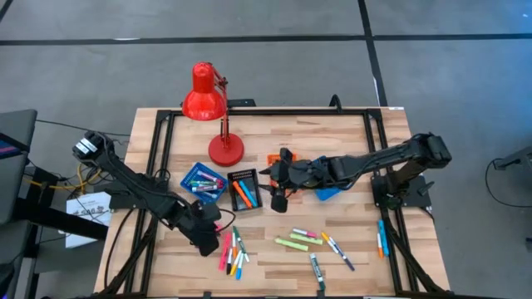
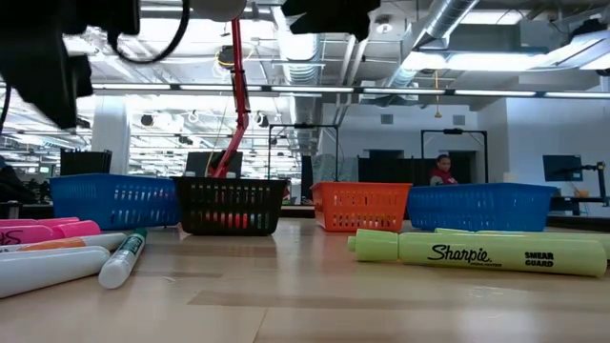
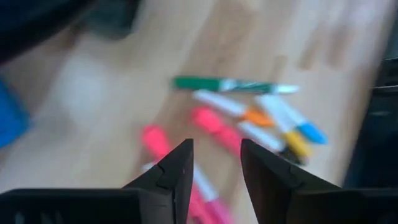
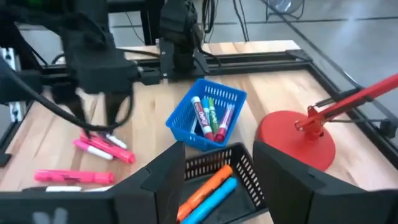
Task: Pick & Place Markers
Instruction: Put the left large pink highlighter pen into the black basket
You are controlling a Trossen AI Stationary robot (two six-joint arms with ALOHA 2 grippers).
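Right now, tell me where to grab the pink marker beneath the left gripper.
Mid-barrel, straight from above: the pink marker lies flat on the table under the open left gripper. Close across its narrow width, since other markers lie close beside it.

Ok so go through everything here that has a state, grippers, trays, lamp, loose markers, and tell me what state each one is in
Left gripper: open, empty, above the loose pink markers.
Right gripper: open, empty, over the black tray.
Black tray: holds an orange and a blue marker.
Blue tray: holds several markers.
Orange tray: contents cannot be told.
Red lamp: upright; whether lit cannot be told.
Loose markers: lying flat on the table.
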